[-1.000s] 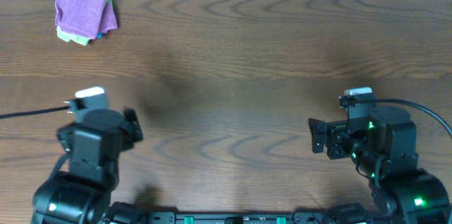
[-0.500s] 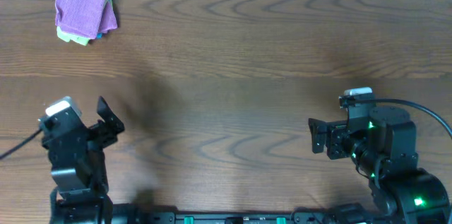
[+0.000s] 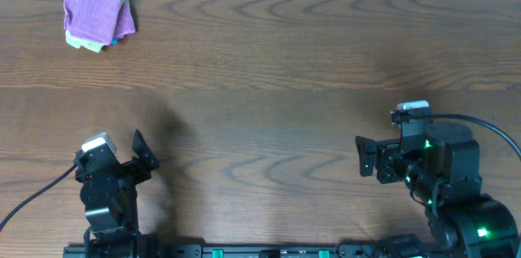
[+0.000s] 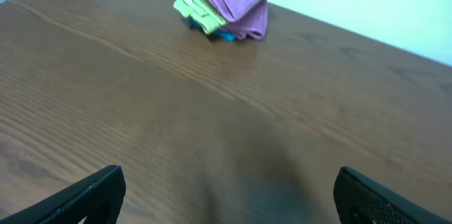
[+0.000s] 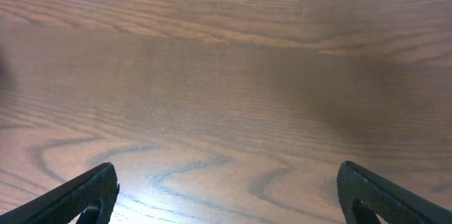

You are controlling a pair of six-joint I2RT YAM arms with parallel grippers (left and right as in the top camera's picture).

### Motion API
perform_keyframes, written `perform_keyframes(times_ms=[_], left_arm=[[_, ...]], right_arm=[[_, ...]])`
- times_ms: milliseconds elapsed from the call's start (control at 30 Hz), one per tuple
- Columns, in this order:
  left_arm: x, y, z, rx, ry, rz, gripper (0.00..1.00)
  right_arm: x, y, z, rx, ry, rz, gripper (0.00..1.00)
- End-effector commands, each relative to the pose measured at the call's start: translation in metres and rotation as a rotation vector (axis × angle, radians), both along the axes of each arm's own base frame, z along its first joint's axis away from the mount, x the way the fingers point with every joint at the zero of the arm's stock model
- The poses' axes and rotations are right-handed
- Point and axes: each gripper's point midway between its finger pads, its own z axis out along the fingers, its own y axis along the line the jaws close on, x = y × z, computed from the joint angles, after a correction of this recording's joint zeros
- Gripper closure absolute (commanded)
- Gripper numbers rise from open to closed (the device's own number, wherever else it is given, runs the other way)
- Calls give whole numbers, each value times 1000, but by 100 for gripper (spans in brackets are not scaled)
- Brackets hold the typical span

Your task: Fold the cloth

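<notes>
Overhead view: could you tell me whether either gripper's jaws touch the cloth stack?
No, the stack lies at the far left corner, while the left gripper and right gripper sit near the front edge, apart from it.

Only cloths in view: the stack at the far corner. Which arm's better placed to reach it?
Left, probably. The stack lies on the left gripper's side and shows in its wrist view; the right gripper sees only bare table. Both are open.

Far off on my wooden table (image 3: 269, 63), a pinkish-purple cloth (image 3: 96, 6) tops a lime-green cloth (image 4: 194, 8) and, I think, a blue cloth (image 4: 226, 35).
</notes>
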Motion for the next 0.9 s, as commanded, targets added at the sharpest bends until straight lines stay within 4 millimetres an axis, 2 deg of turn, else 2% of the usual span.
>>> perform_keyframes(times_ms=[0,133,300,467,700,767,867], left_arm=[[-2,0,-9,27,10,-13,5],[-4,-1,-22,24,18,-14,5],[-5,-8,-48,5,39,-50,5],[-4,-11,-45,11,22,-63,5],[0,-36,-31,44,-38,-185,5],[0,-39,-24,45,-74,-196,4],[0,-38,-24,46,-70,-194,5]], right_arm=[[-1,0,1,7,-1,-6,1],[-1,0,1,7,-1,-6,1],[-1,0,1,7,-1,-6,1],[-1,0,1,6,-1,-6,1],[-1,0,1,7,-1,-6,1],[-1,0,1,6,-1,-6,1],[-1,0,1,7,-1,-6,1]])
